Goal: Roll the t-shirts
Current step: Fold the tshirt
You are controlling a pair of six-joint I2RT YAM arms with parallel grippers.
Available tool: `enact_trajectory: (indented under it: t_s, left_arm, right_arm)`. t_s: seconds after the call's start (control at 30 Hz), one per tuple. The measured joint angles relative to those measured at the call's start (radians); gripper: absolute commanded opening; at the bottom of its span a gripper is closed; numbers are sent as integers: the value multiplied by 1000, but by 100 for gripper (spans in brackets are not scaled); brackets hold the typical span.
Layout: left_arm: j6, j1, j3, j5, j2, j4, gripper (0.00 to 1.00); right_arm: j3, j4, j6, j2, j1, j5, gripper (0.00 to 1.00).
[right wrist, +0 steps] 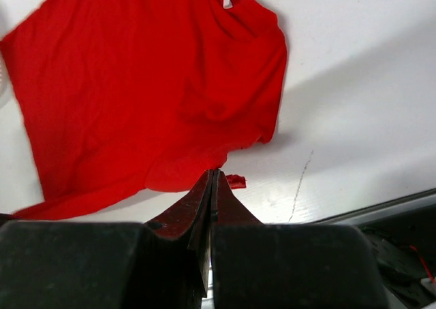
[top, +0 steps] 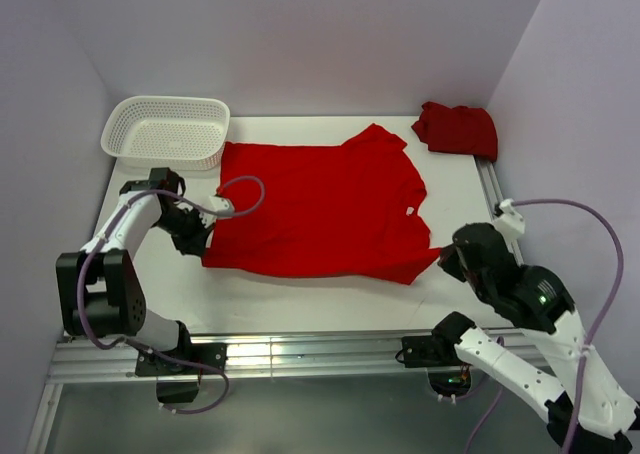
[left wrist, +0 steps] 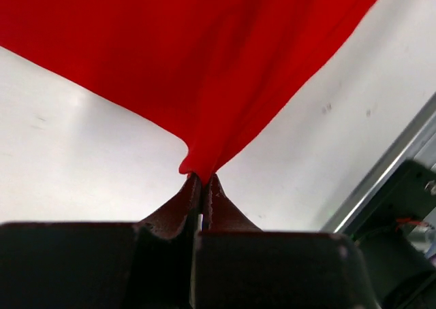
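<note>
We found one red spread t-shirt (top: 320,204) lying flat on the white table (top: 300,299), its neck opening towards the right and its hem towards the left. A second, bunched t-shirt (top: 458,129) lay in a heap at the far right corner, well apart from the first. A white mesh basket (top: 160,159) stood at the far left corner, just beside the far hem corner of the spread t-shirt.

The left gripper (top: 205,236) was at the near hem corner. In its wrist view the fingers were pressed together on the cloth, which was drawn to a point between them.

The right gripper (top: 445,257) was raised at the near sleeve. Its fingers were closed, their tips meeting the sleeve's edge. We could not tell whether any cloth was pinched there.
</note>
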Motion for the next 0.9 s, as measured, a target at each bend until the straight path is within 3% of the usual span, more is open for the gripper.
enact_trajectory:
  t_s: [0.2,0.53,0.9]
  left_arm:
    - [-119,-1,158,61,142,36,0]
    - [-331,-26,286,63,314,156,0]
    - [-531,-67,422,-8,462,275,0]
  right_arm:
    - [33,129,-98,233,-33,6,0]
    - [18,438,-316,489,-335,-151,0]
    - [36,595,-414,739,-423,-225,0]
